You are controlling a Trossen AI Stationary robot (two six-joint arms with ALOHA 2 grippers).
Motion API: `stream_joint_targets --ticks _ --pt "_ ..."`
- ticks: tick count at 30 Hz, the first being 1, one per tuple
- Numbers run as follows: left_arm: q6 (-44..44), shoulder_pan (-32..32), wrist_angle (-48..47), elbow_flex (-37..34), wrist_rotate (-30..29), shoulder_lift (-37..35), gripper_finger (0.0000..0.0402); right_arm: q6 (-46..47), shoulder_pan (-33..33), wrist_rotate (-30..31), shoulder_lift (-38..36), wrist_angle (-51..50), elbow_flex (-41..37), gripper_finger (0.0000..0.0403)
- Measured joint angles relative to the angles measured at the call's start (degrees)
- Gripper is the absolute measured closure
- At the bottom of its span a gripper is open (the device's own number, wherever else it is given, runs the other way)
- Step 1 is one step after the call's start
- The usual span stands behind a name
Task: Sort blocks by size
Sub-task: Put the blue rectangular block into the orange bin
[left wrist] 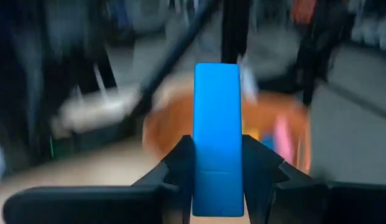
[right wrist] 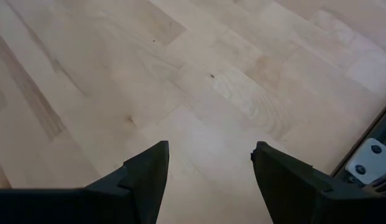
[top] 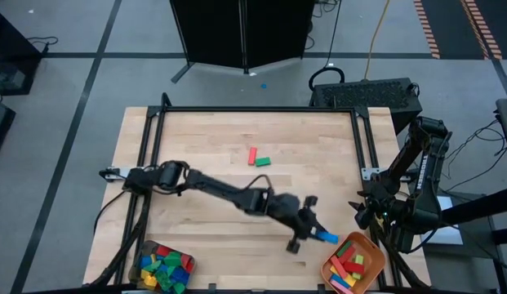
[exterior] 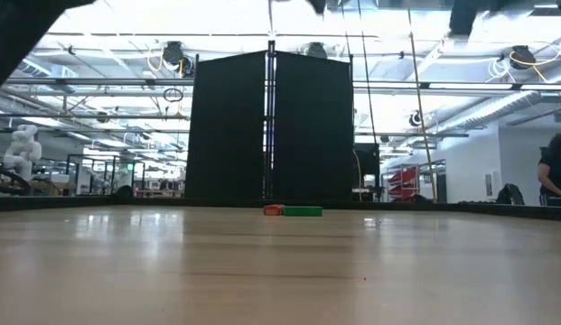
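Note:
My left gripper [top: 312,231] is shut on a long blue block [top: 327,237] near the table's front right, just left of the orange tray [top: 369,247], which holds several long blocks. In the left wrist view the blue block [left wrist: 217,118] sticks out ahead of the fingers toward the orange tray [left wrist: 168,124]. A red block [top: 252,155] and a green block [top: 262,162] lie on the table's middle; they also show in the low view [exterior: 303,211]. My right gripper [right wrist: 210,168] is open and empty over the table's right edge. My left gripper pinches the long blue block by its two long sides, at its near end [left wrist: 217,186], between its two fingers [left wrist: 180,168]. The block runs along the fingers and sticks out beyond their free ends. It is lifted clear of the table.
A container [top: 142,263] with several short blocks of many colours stands at the front left corner. A dark metal frame [top: 253,109] runs along the table's far and side edges. Bare wood lies between the two loose blocks and the front edge.

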Motion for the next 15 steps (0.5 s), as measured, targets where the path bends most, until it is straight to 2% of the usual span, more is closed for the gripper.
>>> stream_joint_targets --ticks 3,7,11,15 --pt "-0.04 -2.73 7.89 0.28 -3.74 0.81 0.0315 -0.32 -0.01 0.00 0.00 -0.01 0.00 0.0179" --pt "-0.36 -4.81 13.22 0.26 -8.54 4.09 0.0315 -0.42 0.00 0.25 0.00 -0.02 0.02 0.0179" --pt "-4.33 -5.05 14.66 6.41 -8.24 7.86 0.0315 -0.48 0.00 1.44 0.00 -0.02 0.02 0.0179" --pt "-4.50 -5.37 14.55 15.17 -7.23 13.18 0.0315 -0.48 0.00 1.57 0.00 -0.02 0.02 0.0179"
